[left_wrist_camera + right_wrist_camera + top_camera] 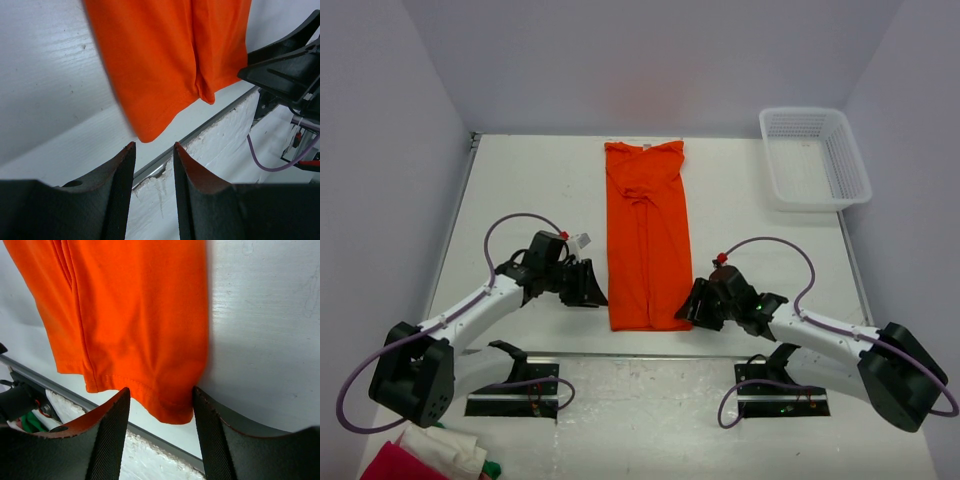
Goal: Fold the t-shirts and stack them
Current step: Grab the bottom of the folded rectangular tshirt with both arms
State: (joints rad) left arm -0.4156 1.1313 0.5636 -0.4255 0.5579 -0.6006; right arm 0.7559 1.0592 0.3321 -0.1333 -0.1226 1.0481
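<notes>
left gripper (pixel 154 146) parted, right gripper (pixel 161 390) spread astride hem corner, orange t-shirt (pixel 647 240) lying near-to-far, collar far

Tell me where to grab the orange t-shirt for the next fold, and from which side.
Take the orange t-shirt by its two near hem corners, left end effector from the left, right end effector from the right. It lies flat as a narrow strip, collar far, so those corners probably sit nearest.

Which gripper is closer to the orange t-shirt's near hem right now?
Right. The right gripper has a near hem corner of the t-shirt between its open jaws; the left gripper sits just short of the other corner.
</notes>
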